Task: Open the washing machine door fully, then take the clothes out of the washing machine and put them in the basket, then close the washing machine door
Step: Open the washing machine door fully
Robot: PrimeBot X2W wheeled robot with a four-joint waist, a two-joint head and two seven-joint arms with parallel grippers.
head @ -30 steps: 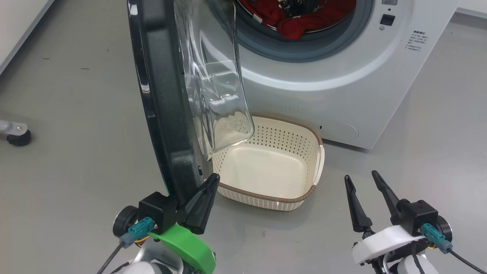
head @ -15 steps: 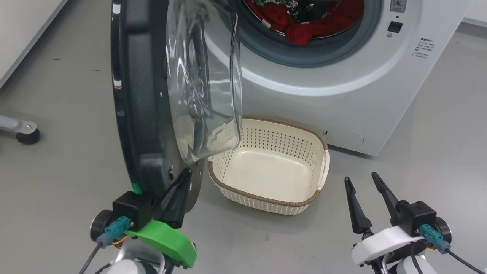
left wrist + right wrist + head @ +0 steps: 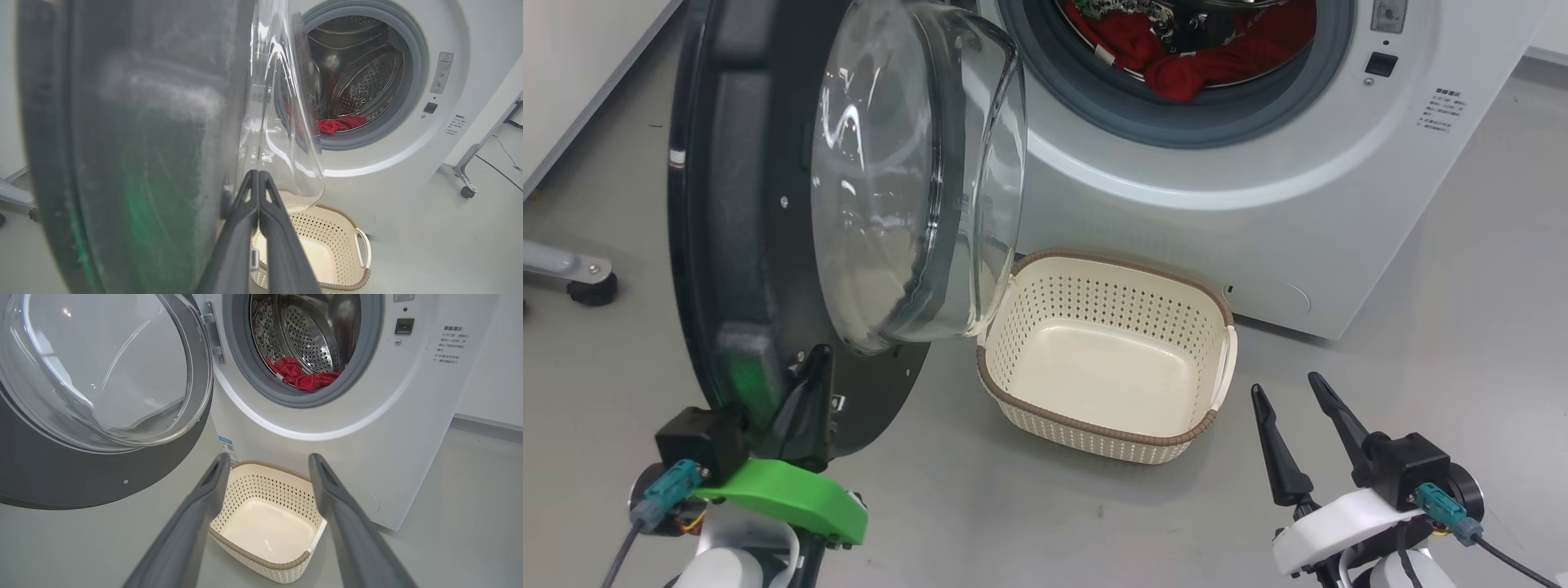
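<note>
One door [image 3: 737, 245] edge at left gripper [image 3: 818, 355], basket [image 3: 1094, 429] near

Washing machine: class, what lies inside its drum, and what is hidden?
In the washing machine, red clothes lie at the bottom of the metal drum. Anything beneath them is covered.

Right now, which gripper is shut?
The left gripper, on the green mount: its fingers are pressed together at the door's lower edge. The right gripper, on the white mount, stands open beside the basket.
</note>
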